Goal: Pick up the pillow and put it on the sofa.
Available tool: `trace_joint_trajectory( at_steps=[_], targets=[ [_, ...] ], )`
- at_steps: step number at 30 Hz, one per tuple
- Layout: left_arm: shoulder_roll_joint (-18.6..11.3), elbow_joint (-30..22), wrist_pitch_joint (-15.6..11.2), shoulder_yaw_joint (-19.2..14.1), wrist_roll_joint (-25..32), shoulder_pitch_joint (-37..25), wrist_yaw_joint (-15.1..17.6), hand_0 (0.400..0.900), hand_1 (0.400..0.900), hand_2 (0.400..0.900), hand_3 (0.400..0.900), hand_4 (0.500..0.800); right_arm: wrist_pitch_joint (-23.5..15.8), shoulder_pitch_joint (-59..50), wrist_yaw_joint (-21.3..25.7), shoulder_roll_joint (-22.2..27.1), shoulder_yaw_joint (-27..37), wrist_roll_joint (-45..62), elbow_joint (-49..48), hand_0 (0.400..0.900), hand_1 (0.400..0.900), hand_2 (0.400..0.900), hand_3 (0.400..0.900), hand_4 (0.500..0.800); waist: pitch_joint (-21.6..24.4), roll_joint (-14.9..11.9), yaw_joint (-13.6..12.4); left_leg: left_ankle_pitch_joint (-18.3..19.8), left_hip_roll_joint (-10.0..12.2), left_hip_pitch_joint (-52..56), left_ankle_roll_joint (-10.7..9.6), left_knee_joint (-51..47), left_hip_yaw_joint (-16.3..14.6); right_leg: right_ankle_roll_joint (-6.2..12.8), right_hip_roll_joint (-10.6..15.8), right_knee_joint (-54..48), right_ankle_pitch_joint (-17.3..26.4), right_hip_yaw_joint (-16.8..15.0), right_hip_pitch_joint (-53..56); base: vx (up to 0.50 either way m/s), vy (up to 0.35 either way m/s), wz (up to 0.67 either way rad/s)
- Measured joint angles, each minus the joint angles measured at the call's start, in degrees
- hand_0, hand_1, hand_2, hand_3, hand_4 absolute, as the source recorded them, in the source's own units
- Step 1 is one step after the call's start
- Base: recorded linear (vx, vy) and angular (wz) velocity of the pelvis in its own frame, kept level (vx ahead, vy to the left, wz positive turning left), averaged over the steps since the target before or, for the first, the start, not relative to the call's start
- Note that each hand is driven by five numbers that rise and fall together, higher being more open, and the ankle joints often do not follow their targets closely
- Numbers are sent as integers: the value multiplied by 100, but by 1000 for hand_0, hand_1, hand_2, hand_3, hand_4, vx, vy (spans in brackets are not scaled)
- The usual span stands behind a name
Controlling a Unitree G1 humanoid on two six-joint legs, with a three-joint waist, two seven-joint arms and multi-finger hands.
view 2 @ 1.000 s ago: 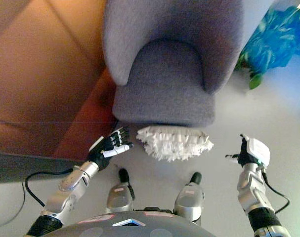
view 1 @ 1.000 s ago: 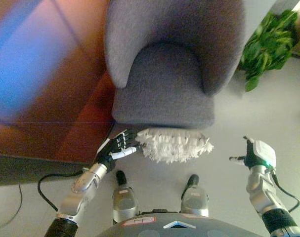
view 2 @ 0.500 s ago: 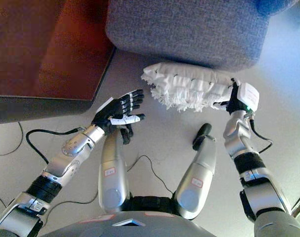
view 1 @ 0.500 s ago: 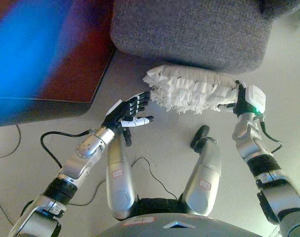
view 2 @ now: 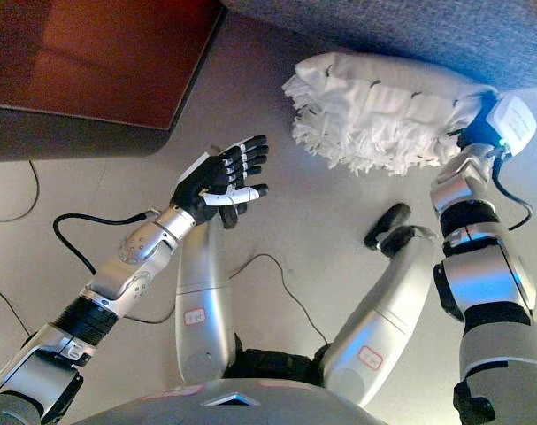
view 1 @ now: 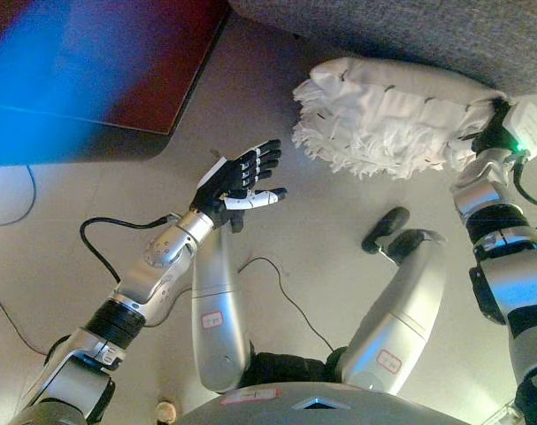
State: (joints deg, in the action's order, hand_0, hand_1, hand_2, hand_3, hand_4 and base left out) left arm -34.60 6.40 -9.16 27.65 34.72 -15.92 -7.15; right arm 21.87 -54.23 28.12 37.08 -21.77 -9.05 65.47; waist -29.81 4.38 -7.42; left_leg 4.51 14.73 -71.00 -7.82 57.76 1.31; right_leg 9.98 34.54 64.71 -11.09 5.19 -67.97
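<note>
A white fringed pillow [view 1: 383, 119] lies on the floor against the front of the grey sofa [view 1: 445, 35], whose lower edge runs along the top of both views. My left hand [view 1: 237, 181] hovers open to the left of the pillow, palm turned towards it, with a clear gap between them. My right hand [view 1: 487, 137] presses against the pillow's right end, and its fingers are hidden by the pillow.
A dark red-brown panel [view 2: 100, 53] stands on the floor at the upper left, beside the sofa. Bare beige floor lies between it and the pillow, and around my left hand.
The camera has tipped down and closer, so the whole picture has shifted. My right hand has come in from the far right to the pillow's right end. The left hand stays open beside it.
</note>
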Motion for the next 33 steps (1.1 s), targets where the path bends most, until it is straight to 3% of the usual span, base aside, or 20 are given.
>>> trace_joint_trajectory(
  at_steps=[1,3,7,15,23,28,33],
  targets=[
    [6,0,0,17,0,-4,-5,900,900,900,900,800,96,-38,-72,18,-47,44,79,900,900,900,900,800,0,1,-52,6,-16,-59,-7,61,35,-6,25,94,-38,-12,-54,-11,6,16],
    [22,1,0,23,1,21,-22,900,900,900,900,800,285,-158,-328,24,-107,121,182,400,400,400,400,500,1,2,-86,6,-37,-146,-7,113,81,-13,53,199,-88,-23,-117,-12,24,12],
    [87,5,0,92,1,38,-51,900,900,900,900,800,396,-408,-907,166,-166,593,351,400,400,400,400,500,2,3,-106,6,-89,-206,-7,100,105,-13,98,232,-94,-22,-156,0,20,7],
    [95,5,2,90,1,27,-96,900,900,900,900,800,249,-389,-1346,251,-158,1179,330,400,400,400,400,500,2,3,-103,5,-89,-102,-7,120,113,-39,134,328,-204,-13,-62,5,-1,5],
    [270,5,36,81,2,-20,-74,900,900,900,900,800,-46,-205,-1140,182,-14,1581,305,400,400,400,400,500,2,3,-73,13,-76,31,-20,56,122,-42,131,324,-272,30,92,-5,11,-4],
    [551,21,51,-47,217,61,67,900,900,900,900,800,-376,659,-959,-30,466,2060,-583,400,400,400,400,500,3,-5,-73,-285,17,795,-53,-952,-34,-67,14,-522,-112,584,968,23,-6,-13],
    [708,-1,30,-238,192,264,335,900,900,900,900,800,-573,2229,-907,-408,659,2485,-2639,400,400,400,400,500,-1,-52,-37,-737,123,2162,-139,-2492,-277,-64,-336,-1935,306,1219,2318,36,-26,-13]
  ],
)
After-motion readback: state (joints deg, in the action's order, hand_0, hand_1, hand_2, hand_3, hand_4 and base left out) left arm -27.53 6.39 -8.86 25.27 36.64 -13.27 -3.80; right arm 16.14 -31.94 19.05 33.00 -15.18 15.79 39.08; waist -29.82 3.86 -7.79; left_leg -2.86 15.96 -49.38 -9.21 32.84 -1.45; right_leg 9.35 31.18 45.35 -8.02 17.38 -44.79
